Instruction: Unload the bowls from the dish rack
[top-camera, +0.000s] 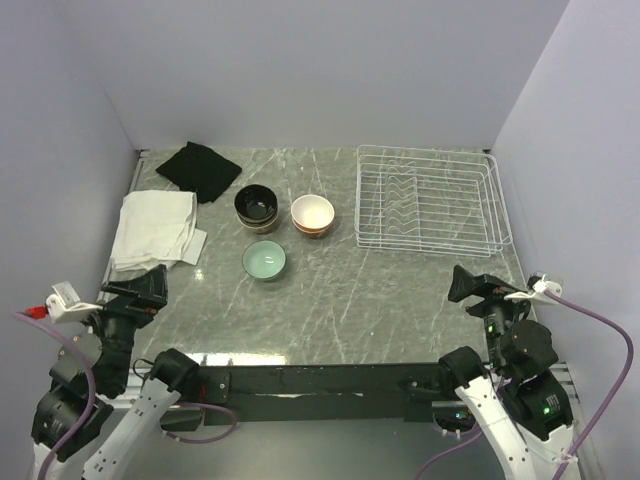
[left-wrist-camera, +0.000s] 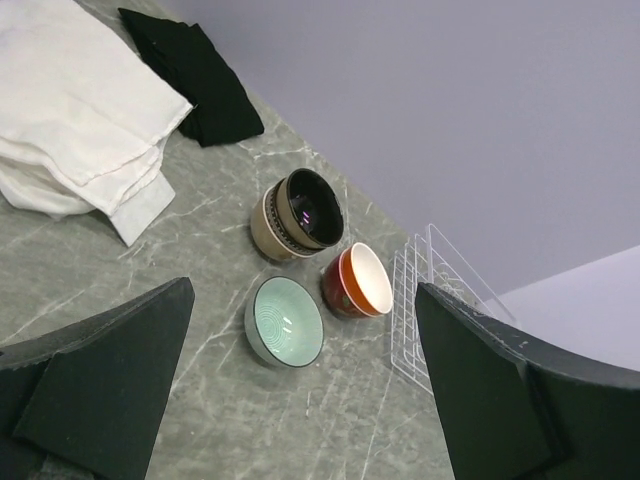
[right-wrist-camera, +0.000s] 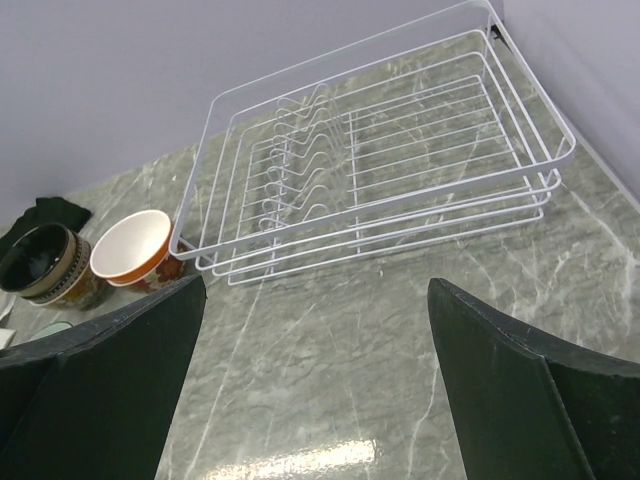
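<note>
1. Dish rack (top-camera: 432, 197): far-right part of table (top-camera: 380, 300), just by the R wall. Long axis runs L–R in top view, parallel w/ back wall; lies flat, open side up.
2. Rack's prongs stand in rows in its L-centre part; flat wire grid fills the R part.
3. Bowls, 5 in sight, all on the table, L of the rack:
   - white-lined bowl (top-camera: 313, 214), nested in another, is nearest the rack, just beside its L end, not touching in top view.
   - dark bowl (top-camera: 257, 206), also nested in another, is next to it on the L.
   - pale green bowl (top-camera: 264, 261) sits nearer the arms, in front of those two. All upright, mouths up.
4. Left gripper (top-camera: 140, 290): near-L edge of table, fingers spread wide, nothing between them.
5. Right gripper (top-camera: 478, 285): near-R edge, in front of the rack, fingers likewise wide apart, holding nothing.
6. L wrist view: bowl outsides, red-orange on the white-lined one, tan w/ dark band on the dark one; just a corner of the rack.
7. R wrist view only: whole rack close up, prong shapes and double side rails clear; green bowl just a sliver at the L edge.
8. White cloth (top-camera: 155, 228), folded, and black cloth (top-camera: 199, 170) lie far L.
</note>
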